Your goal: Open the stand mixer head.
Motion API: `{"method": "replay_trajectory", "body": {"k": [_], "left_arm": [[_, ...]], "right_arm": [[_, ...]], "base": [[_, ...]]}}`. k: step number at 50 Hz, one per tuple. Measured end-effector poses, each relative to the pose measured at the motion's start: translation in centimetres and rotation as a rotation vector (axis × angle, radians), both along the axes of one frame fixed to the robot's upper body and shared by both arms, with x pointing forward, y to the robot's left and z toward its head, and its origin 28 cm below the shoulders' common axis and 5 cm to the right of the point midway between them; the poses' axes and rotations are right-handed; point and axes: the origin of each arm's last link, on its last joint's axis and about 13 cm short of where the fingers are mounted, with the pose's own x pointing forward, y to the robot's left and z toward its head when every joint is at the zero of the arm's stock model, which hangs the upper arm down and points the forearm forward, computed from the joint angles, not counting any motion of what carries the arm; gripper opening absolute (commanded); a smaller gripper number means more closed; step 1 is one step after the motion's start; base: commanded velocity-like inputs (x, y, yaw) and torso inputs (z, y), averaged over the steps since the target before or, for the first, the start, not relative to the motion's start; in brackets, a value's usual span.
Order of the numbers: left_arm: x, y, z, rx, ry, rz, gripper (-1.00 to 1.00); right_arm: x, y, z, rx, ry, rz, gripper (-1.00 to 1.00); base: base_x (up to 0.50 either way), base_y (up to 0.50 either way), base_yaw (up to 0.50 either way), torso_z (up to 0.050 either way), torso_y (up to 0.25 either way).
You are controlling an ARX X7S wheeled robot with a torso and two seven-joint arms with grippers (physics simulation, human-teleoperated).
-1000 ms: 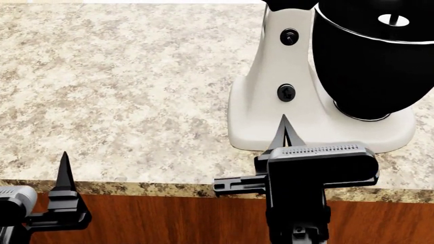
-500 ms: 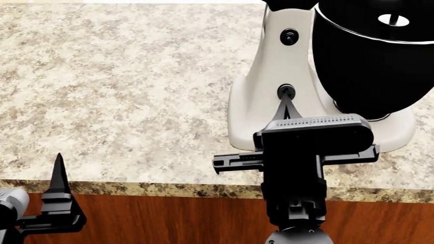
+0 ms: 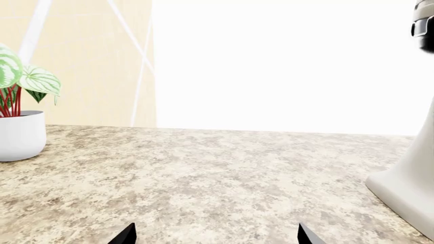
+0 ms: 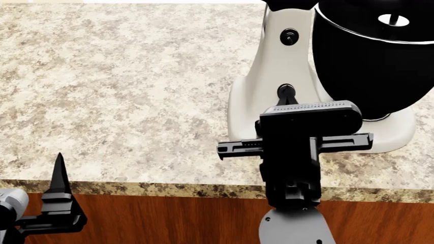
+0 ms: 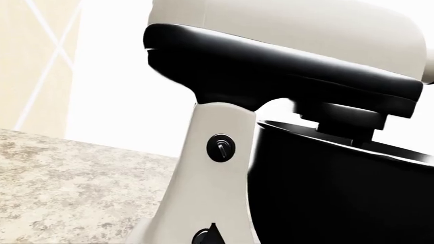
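The stand mixer head [image 5: 285, 56], a bulky rounded arm with a white shell above a black underside, is sitting down and level over the glossy black silver-rimmed bowl [image 5: 339, 188]; it is not yet lifted. In the right wrist view its long axis is running across the frame from the hinge end atop the white column [image 5: 213, 168] out over the bowl. In the head view only a dark sliver of it is showing at the top edge, at about 12 o'clock from the right gripper [image 4: 286, 94].

That gripper is facing the column's lower black knob [image 4: 286, 91], fingertips drawn close together to a narrow point, gripping nothing. The head is lying well above it, so the coming move appears to call for a rise.

The left gripper [image 3: 213, 236] is hanging at 8 o'clock, well apart, tips spread wide and empty. The right arm is clearly nearer.
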Motion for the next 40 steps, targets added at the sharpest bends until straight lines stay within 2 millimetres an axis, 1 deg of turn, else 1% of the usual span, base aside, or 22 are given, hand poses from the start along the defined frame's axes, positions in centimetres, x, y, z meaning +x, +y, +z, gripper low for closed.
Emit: {"method": "replay_trajectory", "body": {"k": [18, 40], "left_arm": [[0.0, 0.1, 0.1, -0.001, -0.002, 0.000, 1.00], [1.0, -0.6, 0.0, -0.002, -0.006, 0.003, 1.00]], "right_arm": [[1.8, 0.1, -0.8, -0.012, 0.016, -0.029, -1.00], [3.5, 0.2, -2.0, -0.019, 0.043, -0.058, -1.00]], "base": [[0.00, 0.00, 0.00, 0.000, 0.000], [0.00, 0.00, 0.00, 0.000, 0.000]]}}
